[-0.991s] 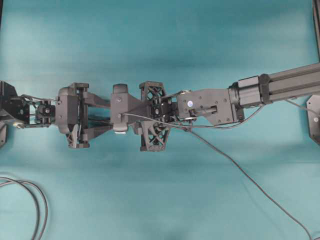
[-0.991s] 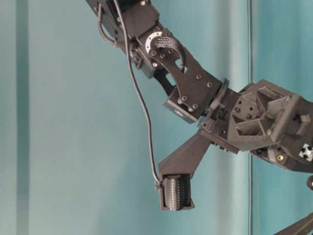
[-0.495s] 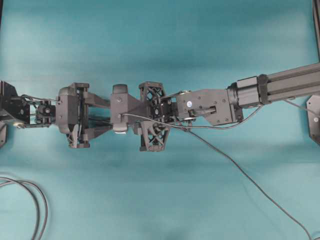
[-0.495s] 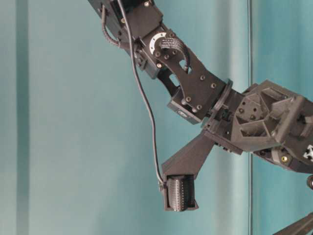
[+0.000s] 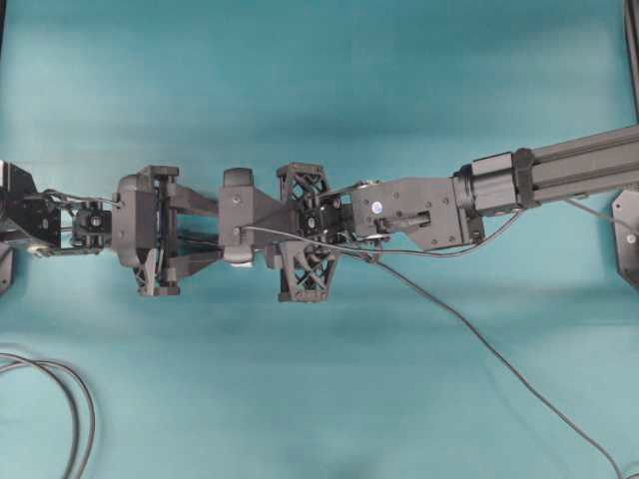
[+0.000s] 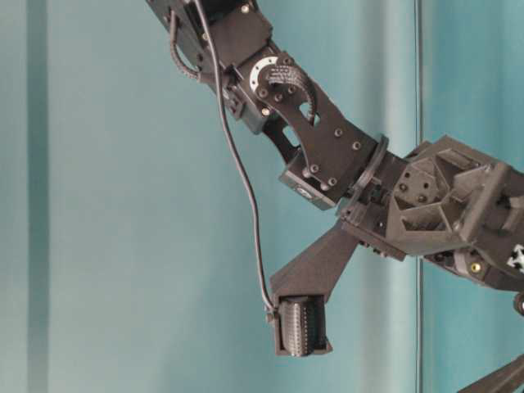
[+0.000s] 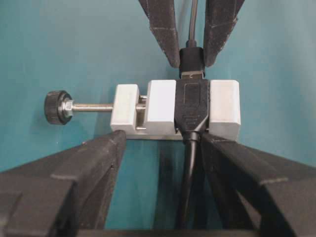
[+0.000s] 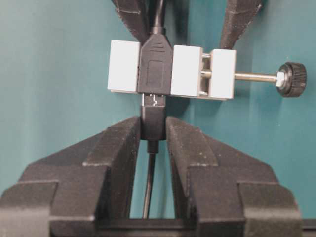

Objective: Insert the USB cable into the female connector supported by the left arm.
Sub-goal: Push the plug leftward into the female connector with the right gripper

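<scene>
your usb cable (image 8: 154, 126) runs straight out from between the right gripper (image 8: 153, 131) fingers, long axis in line w/ the fingers, plug end pointing away from that wrist and into the female connector (image 8: 170, 69). the silver tip is mostly inside the socket, only a thin strip showing. right gripper is clenched on the black plug body.

the connector is a white block w/ a black band across the middle, screw pin w/ a dark knurled knob (image 8: 292, 79) sticking out sideways. it sits just ahead of the left gripper (image 7: 163, 140), whose fingers are spread wide and sit against the block's back side, its own cable (image 7: 190, 192) trailing back between them.

surface is a plain teal table (image 5: 319, 80). loose dark cables (image 5: 70, 409) loop at its near-left edge, well apart from both grippers.
</scene>
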Available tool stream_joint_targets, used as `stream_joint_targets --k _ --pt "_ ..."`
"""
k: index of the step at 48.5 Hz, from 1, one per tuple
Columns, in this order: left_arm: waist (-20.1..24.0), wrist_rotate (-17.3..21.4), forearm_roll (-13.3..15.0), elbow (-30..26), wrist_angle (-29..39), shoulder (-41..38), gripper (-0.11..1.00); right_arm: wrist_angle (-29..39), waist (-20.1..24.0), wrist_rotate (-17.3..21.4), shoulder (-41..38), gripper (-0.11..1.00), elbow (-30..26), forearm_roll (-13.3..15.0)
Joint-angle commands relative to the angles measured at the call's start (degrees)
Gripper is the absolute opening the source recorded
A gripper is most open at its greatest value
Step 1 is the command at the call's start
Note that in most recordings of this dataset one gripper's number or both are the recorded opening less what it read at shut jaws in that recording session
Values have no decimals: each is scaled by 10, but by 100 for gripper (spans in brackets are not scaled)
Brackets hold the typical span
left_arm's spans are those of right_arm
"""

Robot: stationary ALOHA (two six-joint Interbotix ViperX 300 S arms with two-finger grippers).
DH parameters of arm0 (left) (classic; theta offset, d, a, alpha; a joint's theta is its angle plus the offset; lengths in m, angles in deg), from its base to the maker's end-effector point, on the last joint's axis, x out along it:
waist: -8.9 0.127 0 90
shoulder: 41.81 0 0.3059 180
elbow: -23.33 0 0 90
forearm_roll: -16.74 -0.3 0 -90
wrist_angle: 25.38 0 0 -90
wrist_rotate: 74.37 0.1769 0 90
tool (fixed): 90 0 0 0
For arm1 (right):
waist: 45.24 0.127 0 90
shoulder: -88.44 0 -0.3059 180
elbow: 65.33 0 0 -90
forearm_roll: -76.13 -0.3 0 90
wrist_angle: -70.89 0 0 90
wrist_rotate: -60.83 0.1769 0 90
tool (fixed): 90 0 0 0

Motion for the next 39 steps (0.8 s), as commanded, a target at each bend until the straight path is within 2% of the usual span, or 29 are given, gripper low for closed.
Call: stream_joint_targets --k 1,39 --pt "1 -5 0 -50 -4 -6 72 -11 -5 0 11 22 -23 2" --pt "-6 -4 -2 -97 1 -16 72 -13 -11 -25 -4 21 -54 2"
